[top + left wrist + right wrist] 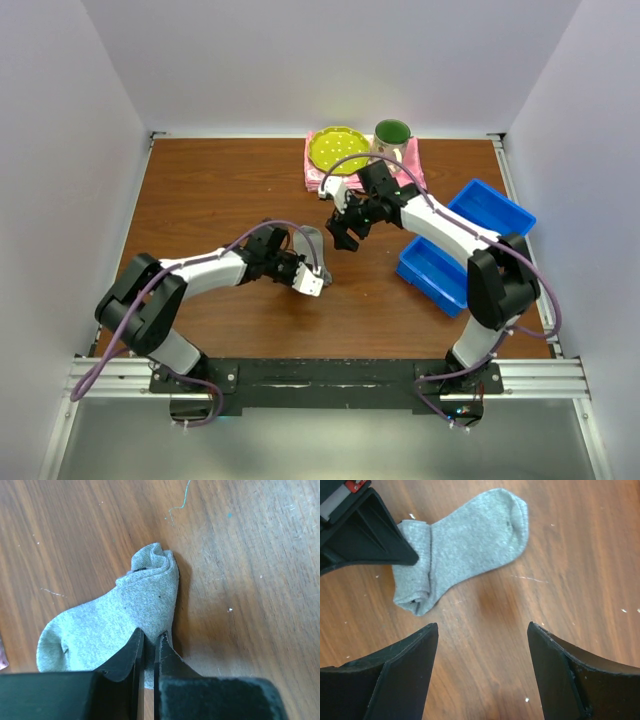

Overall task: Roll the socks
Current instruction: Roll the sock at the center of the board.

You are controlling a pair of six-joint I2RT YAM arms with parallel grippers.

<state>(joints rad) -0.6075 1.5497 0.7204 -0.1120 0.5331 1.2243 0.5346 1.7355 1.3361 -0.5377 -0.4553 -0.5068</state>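
A plain grey sock [120, 612] lies flat on the wooden table; its near end is bunched into a small fold [156, 560]. No stripes show on it. My left gripper [149, 641] is shut on the sock's near edge, with fabric pinched between the jaws. In the top view the sock [310, 245] lies at the table's middle, with the left gripper [312, 272] on it. My right gripper [482, 630] is open and empty, hovering above bare wood just short of the sock [470, 537]. It also shows in the top view [344, 237], right of the sock.
A pink cloth [316, 176] at the back carries a yellow-green plate [337, 149] and a green mug [392, 135]. One blue bin sits at the right, under the right arm. The left gripper's body [360, 530] fills the right wrist view's top left.
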